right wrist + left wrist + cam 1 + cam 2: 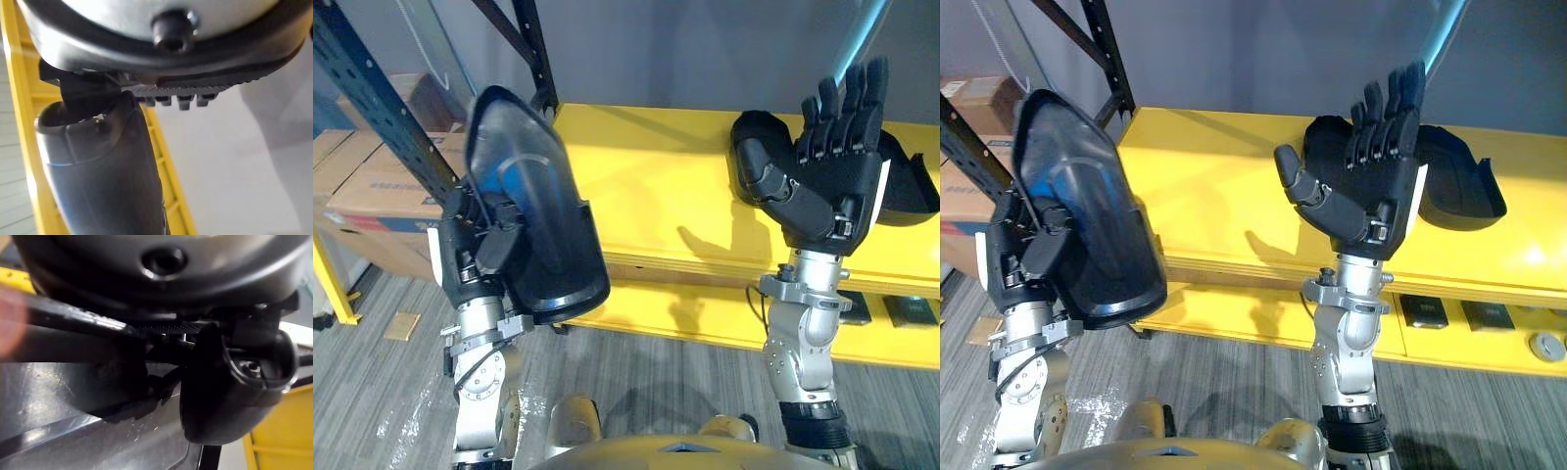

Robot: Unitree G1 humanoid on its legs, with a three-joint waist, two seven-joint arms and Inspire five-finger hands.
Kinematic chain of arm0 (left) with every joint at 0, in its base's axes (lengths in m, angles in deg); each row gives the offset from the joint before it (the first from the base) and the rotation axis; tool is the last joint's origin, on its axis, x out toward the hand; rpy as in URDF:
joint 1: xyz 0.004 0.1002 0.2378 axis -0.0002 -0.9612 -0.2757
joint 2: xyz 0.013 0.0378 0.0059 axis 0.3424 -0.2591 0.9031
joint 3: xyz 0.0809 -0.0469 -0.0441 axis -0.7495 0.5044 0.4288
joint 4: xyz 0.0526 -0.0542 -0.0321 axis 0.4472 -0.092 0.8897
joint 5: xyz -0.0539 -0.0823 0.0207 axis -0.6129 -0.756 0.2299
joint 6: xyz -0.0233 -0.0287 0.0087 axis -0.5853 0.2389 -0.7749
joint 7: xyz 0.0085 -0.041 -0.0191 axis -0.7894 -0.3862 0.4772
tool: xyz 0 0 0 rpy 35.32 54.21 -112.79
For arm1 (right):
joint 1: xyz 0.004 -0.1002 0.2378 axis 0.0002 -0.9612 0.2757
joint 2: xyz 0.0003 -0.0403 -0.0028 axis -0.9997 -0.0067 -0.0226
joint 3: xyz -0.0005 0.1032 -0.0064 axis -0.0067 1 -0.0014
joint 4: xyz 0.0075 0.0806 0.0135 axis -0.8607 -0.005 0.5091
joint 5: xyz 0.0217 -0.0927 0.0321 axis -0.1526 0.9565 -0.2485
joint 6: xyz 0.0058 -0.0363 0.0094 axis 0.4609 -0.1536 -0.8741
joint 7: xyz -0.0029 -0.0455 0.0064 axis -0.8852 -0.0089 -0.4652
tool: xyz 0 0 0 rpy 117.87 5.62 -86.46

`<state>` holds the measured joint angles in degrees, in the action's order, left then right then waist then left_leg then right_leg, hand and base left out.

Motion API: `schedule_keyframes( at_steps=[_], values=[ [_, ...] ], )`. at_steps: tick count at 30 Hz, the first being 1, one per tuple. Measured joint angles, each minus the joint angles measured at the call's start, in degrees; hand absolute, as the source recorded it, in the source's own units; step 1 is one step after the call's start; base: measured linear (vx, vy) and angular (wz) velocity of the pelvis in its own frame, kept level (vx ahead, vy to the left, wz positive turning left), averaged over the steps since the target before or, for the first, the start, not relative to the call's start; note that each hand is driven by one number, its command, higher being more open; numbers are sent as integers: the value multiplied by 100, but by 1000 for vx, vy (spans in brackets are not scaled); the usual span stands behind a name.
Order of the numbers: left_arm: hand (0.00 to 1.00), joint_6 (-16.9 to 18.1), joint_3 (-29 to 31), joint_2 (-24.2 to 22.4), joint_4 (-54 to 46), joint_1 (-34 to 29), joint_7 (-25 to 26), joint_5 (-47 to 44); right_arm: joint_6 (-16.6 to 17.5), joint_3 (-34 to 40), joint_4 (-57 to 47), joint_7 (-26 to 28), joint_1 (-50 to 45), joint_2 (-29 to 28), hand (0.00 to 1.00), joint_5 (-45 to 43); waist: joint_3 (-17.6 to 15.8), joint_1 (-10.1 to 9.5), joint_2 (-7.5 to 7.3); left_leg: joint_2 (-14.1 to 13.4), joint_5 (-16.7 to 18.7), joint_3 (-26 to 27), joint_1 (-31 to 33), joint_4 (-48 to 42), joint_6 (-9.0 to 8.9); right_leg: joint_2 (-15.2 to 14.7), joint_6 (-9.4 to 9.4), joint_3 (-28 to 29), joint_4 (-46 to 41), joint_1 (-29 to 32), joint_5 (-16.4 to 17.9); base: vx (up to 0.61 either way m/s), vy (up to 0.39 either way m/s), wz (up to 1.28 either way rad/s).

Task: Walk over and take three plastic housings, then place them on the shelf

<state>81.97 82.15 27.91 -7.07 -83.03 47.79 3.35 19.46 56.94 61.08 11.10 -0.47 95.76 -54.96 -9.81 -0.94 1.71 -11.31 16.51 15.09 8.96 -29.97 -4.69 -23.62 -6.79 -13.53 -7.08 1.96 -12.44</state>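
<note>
While the left hand point(478, 253) grips a black housing point(536, 211), fingers curled on its edge and the shell raised tilted in front of the yellow shelf point(656, 186), the right hand point(829, 186) stands up empty, fingers straight and close together, thumb out; behind it two more housings lie on the shelf, partly masked by the palm; dark rack upright point(382, 108) and cardboard boxes point(377, 186) crowd the left side; small dark plates point(1425, 311) sit on the lower ledge.

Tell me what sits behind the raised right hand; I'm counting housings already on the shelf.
Two black plastic housings lie on the yellow shelf behind the right hand, one showing at each side. The hand covers the middle, but they are two separate housings.
</note>
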Motion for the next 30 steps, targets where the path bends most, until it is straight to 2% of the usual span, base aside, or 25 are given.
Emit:
schedule_keyframes(
  at_steps=[1, 2, 3, 5, 8, 11, 12, 15, 17, 18, 21, 23, 26, 29, 30],
  values=[
    [0, -12, -20, 196, 0, 170, -137, 25, -3, -12, 40, -11, -22, -1, 100, 4, -3, 104, 8, 35, -151, 13, -29, 260, 67, 428, -251, 81, 55, -31, 432, 75, 139, -18],
    [0, -78, -52, 352, 4, 399, -305, -6, -2, 6, 30, -24, -24, 0, 100, 71, 10, 166, -14, 119, -291, 27, -50, 499, 110, 806, -276, 162, 334, -142, 758, 74, 90, -8],
    [0, -128, -80, 419, 13, 542, -377, -34, -3, 40, 23, -50, -24, 1, 100, 146, 19, 196, -29, 187, -360, 24, -54, 599, 130, 900, -264, 113, 531, -218, 790, 104, 69, 3],
    [0, -336, -327, 469, 144, 1091, -514, -74, -49, 167, 12, -141, -60, 3, 100, 370, 24, 302, -24, 453, -559, -3, -99, 936, 173, 872, -254, 130, 873, -342, 707, 66, 32, 18],
    [0, -434, -803, 448, 155, 1150, -504, -26, -178, 271, -12, -103, -220, 7, 100, 395, 36, 405, -7, 426, -713, -56, -261, 1233, 118, 955, -247, 139, 866, -403, 711, 33, -54, 11],
    [0, -592, -1004, 443, 161, 1148, -393, 100, -546, 596, -281, -51, -288, 46, 100, 381, 45, 465, 29, 314, -866, -49, -364, 1511, -15, 1100, -188, 213, 802, -332, 747, -6, -87, -5],
    [0, -617, -967, 445, 229, 1160, -142, 170, -677, 796, -489, 108, -318, 136, 100, 376, 41, 509, 52, 280, -948, 29, -414, 1664, -59, 1140, -142, 302, 788, -259, 775, -36, -92, -27],
    [0, -628, -810, 438, 613, 1328, 377, 250, -709, 1020, -747, 238, -439, 333, 100, 376, 30, 602, 115, 265, -1053, 147, -485, 1862, -100, 1170, -69, 462, 641, -80, 828, -58, -56, -29],
    [0, -783, -521, 434, 911, 1595, 982, 411, -711, 1164, -875, 338, -484, 391, 100, 359, -45, 694, 139, 263, -1086, 323, -543, 1933, -113, 1178, -12, 693, 479, 112, 888, -93, -12, -42],
    [0, -815, -425, 433, 952, 1665, 1116, 412, -709, 1188, -905, 370, -481, 392, 100, 328, -95, 740, 139, 264, -1087, 356, -553, 1928, -112, 1176, -7, 743, 430, 146, 905, -123, 9, -32],
    [0, -926, 44, 440, 1218, 2215, 1713, 408, -735, 1237, -1080, 531, -515, 392, 100, 100, -373, 837, 143, 266, -1100, 529, -537, 1904, -105, 1170, 23, 991, 196, 419, 945, -125, 17, -32],
    [0, -988, 374, 501, 1741, 2856, 2086, 387, -839, 1232, -1132, 729, -503, 408, 100, 54, -569, 906, 167, 266, -1126, 620, -463, 1860, -91, 1168, 4, 1135, 39, 623, 973, -113, 3, -20],
    [0, -995, 630, 648, 2467, 3696, 2389, 348, -996, 1221, -1132, 922, -389, 608, 100, -122, -878, 977, 212, 252, -1135, 681, -294, 1723, -76, 1168, -16, 1260, -178, 902, 983, -94, -11, -13],
    [0, -1027, 659, 937, 2846, 4144, 2352, 232, -1102, 1153, -1132, 1025, -222, 731, 100, -134, -1112, 1074, 221, 233, -1148, 721, -179, 1618, -58, 1172, -62, 1351, -326, 1078, 962, -64, -9, -9],
    [0, -1124, 628, 1075, 3149, 4432, 2192, 33, -1155, 1106, -1133, 1074, -141, 807, 100, -149, -1211, 1099, 229, 234, -1148, 765, -166, 1606, -57, 1170, -68, 1404, -401, 1148, 966, -46, -1, -13]
  ],
)
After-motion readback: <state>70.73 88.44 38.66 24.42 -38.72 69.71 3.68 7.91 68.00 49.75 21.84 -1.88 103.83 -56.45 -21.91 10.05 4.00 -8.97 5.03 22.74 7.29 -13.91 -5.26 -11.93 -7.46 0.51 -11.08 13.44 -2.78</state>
